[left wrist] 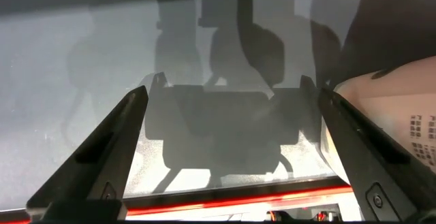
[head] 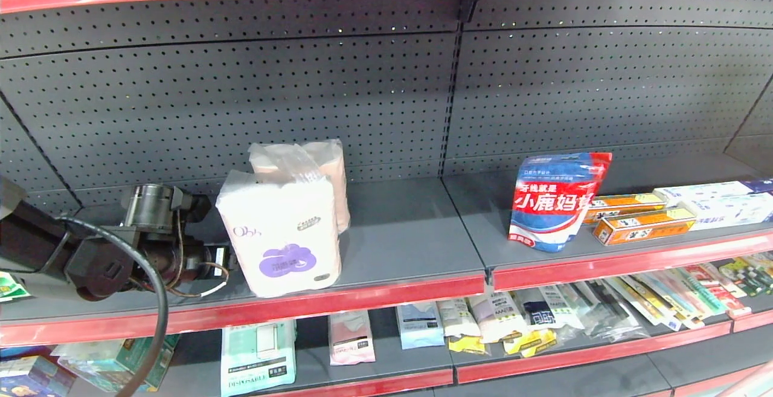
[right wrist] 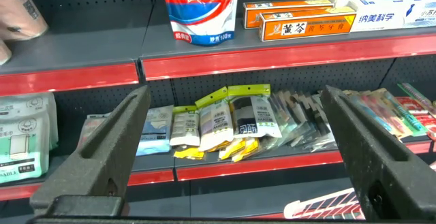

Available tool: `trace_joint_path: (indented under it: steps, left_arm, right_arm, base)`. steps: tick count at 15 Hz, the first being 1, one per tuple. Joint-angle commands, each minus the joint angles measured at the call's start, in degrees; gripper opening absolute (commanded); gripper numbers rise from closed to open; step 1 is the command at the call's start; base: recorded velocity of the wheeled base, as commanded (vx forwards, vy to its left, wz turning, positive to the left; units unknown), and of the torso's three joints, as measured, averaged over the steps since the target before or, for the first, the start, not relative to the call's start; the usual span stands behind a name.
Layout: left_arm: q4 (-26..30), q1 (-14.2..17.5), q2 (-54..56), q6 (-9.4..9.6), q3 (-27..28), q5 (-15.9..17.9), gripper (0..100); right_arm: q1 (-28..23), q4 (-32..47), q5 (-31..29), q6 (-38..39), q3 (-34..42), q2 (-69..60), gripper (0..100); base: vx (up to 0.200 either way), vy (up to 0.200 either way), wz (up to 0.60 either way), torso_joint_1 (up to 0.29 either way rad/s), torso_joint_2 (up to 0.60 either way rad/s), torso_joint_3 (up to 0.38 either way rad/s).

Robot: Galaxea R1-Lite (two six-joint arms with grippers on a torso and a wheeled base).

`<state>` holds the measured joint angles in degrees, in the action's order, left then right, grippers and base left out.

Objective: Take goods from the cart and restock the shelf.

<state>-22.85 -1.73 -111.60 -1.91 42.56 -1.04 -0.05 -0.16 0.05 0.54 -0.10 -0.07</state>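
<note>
Tissue pack (head: pixel 281 234) stands upright on the shelf (head: pixel 410 228) just to the right of the left pincer (left wrist: pixel 225 94), outside its widely spread, empty fingers (left wrist: pixel 354 149), so this arm is probably nearer.

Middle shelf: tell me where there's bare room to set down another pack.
The widest bare stretch of shelf lies between the white tissue pack and the blue-red pouch. A narrower strip runs behind the pouch and boxes. Crowded: the right end, with boxes, and the left end, where the left hand sits beside that pack.
</note>
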Motion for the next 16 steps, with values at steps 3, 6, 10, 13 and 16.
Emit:
trace_joint_path:
  steps: [3, 6, 10, 13, 16]
  left_arm:
    - [-0.09, 0.06, 0.34, -0.02, -0.11, -0.02, 100]
    - [-0.01, 2.79, 2.44, 1.12, -0.37, -0.02, 100]
    - [0.35, 10.7, 15.19, 8.59, -1.42, 0.25, 100]
    - [1.14, 13.95, 37.78, 9.03, -9.07, 0.77, 100]
    - [7.55, 14.39, 64.06, 9.21, -18.3, 5.52, 100]
  right_arm:
    - [-0.04, -0.02, -0.05, -0.01, 0.01, 0.07, 100]
    - [0.05, -0.02, 0.04, -0.01, 0.01, 0.07, 100]
    - [0.05, -0.02, 0.04, -0.01, 0.1, 0.07, 100]
    - [-0.04, -0.02, 0.04, -0.01, 0.01, 0.07, 100]
    - [0.05, -0.02, -0.05, -0.01, 0.01, 0.07, 100]
  base:
    - [0.0, 0.0, 0.0, 0.0, 0.0, 0.0]
    - [0.0, 0.0, 0.0, 0.0, 0.0, 0.0]
    - [0.0, 0.0, 0.0, 0.0, 0.0, 0.0]
    - [0.0, 0.0, 0.0, 0.0, 0.0, 0.0]
    - [0.0, 0.0, 0.0, 0.0, 0.0, 0.0]
